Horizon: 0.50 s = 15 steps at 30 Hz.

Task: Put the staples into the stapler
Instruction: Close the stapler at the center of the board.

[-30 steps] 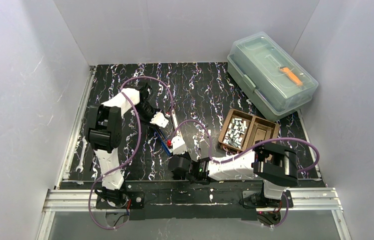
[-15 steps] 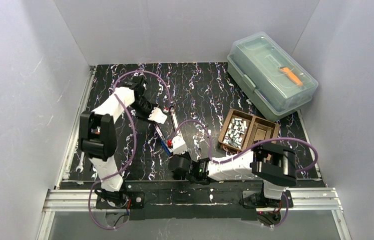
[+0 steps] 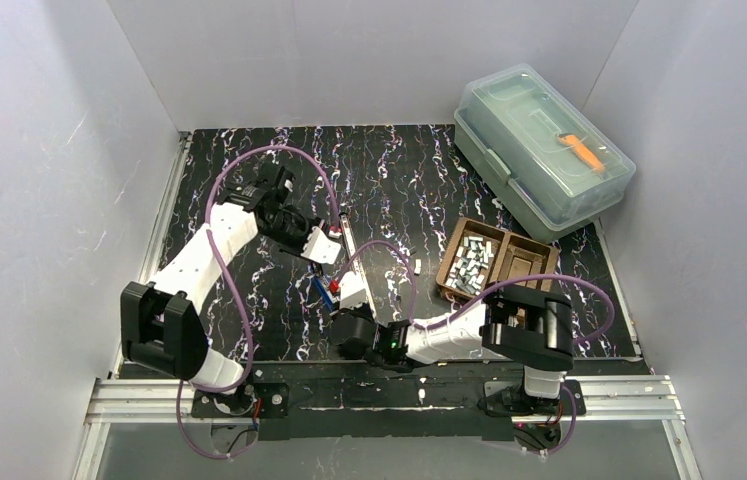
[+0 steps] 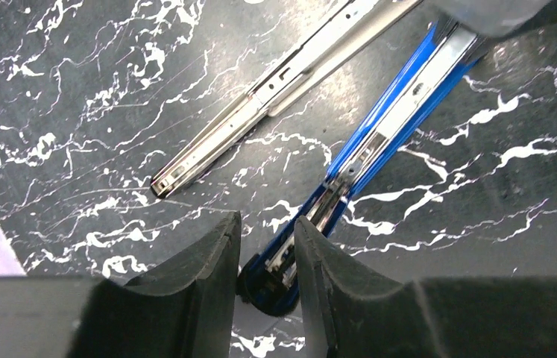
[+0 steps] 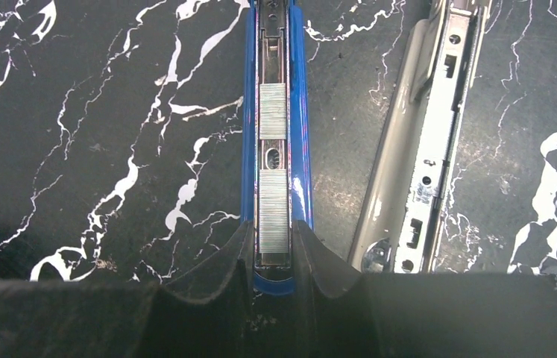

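Between pale walls (image 3: 49,200), on black marbled table (image 3: 409,170), right fingers (image 5: 215,294) clamp stapler (image 5: 273,45); left fingers (image 4: 200,291): grip unclear.

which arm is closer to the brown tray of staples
Right. The right fingers clamp the blue stapler's near end, left of the tray; the left fingers straddle the stapler's far end, farther from the tray.

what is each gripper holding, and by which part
Right gripper clamps the blue stapler at one end of its staple channel. Left gripper straddles the other end; grip unclear.
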Each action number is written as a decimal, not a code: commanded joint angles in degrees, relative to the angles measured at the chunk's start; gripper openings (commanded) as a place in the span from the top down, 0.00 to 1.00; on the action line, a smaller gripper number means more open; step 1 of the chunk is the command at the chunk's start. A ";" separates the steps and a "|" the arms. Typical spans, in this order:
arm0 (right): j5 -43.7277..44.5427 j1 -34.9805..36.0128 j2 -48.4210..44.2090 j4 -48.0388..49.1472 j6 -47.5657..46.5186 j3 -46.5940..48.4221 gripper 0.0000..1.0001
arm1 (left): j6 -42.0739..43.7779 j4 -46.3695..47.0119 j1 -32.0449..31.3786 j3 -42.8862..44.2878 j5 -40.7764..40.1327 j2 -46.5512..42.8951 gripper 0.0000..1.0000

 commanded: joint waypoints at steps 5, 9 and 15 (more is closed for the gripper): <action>2.11 -0.94 3.27 7.08 0.14 1.96 0.99 | -8.67 -5.87 -3.18 -4.74 3.48 -1.78 0.82; 1.50 -1.02 5.06 6.84 -0.24 3.70 0.99 | -11.12 -5.77 -5.06 -6.00 4.50 -3.53 0.83; 1.44 -1.21 5.63 6.96 0.05 3.79 0.99 | -16.74 -5.41 -5.21 -5.92 5.48 -3.83 0.83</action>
